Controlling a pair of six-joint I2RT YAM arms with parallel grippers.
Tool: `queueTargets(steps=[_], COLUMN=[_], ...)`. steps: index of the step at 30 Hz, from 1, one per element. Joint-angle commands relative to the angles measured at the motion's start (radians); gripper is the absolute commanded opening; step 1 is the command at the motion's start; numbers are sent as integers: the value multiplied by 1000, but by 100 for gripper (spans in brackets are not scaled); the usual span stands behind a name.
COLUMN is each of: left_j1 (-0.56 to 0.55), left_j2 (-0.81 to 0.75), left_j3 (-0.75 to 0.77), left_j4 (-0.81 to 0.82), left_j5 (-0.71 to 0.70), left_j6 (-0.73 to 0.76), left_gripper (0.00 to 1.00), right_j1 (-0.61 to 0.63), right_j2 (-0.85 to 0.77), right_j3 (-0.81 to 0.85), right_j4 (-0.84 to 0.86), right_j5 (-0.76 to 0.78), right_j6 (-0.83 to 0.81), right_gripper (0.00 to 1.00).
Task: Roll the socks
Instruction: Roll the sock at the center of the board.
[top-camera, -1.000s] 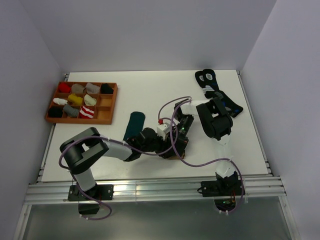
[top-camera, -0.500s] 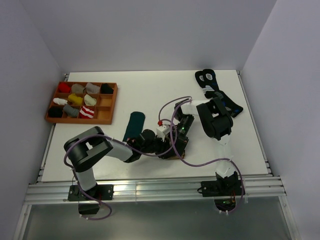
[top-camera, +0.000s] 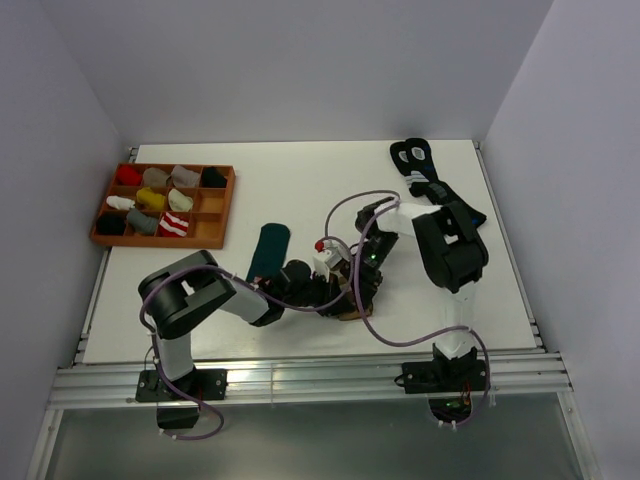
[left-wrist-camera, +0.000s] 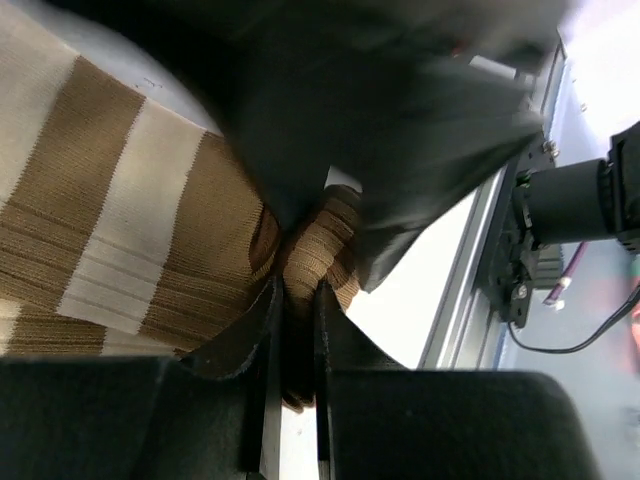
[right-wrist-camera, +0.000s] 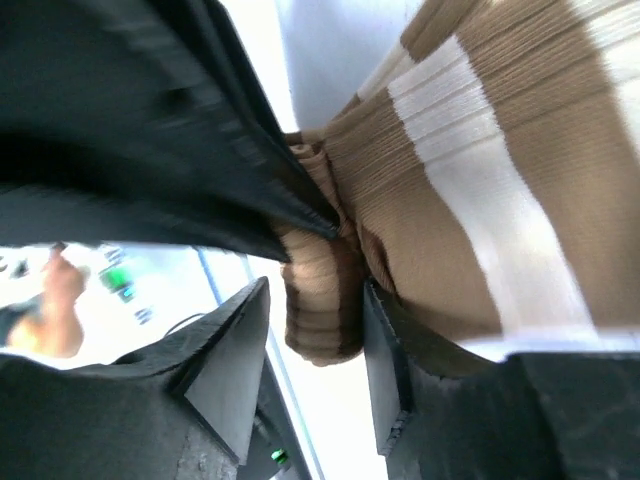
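White bench (top-camera: 300, 180): left pincer (left-wrist-camera: 296, 290) clamps the brown sock (left-wrist-camera: 120, 220), right pincer (right-wrist-camera: 315, 300) apart around it; rolling seems barely begun.

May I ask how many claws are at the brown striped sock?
2: the left claw pinches a fold of the brown striped sock; the right claw straddles it, open.

No legible text or markings

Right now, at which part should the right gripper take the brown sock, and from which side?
Probably the thick bunched fold at the end of the sock. Come from that end, one finger on each side; the open right gripper straddles it. The flat striped part offers nothing to pinch.
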Motion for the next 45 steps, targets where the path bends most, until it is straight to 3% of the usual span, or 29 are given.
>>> queueTargets(steps=[1,9,15,23,31,36,45], left_j1=[-18,-18,-5,57,150,179,185], left_j2=[57,44,46,48,80,129,166], left_j3=[-42,-92,-45,32,86,104,135], left_j4=[-65,-44,-124,-276,-442,-460,-466], left_j5=[30,39,105,209,294,318,344], left_j6=[-66,-181,-270,-340,-323,-315,-311], left_gripper=[0,0,0,0,0,0,0], right_j1=[-25,-134,-149,-137,27,199,308], right_j2=[-159,-427,-636,-897,-957,-1001,-992], right_j3=[-41,-161,-348,-563,-646,-716,-735], right_j4=[141,303,455,544,615,735,814], right_j5=[-9,14,112,98,181,275,336], right_j6=[35,79,13,-145,-114,-51,-10], right_gripper=[50,52,54,57,60,62,64])
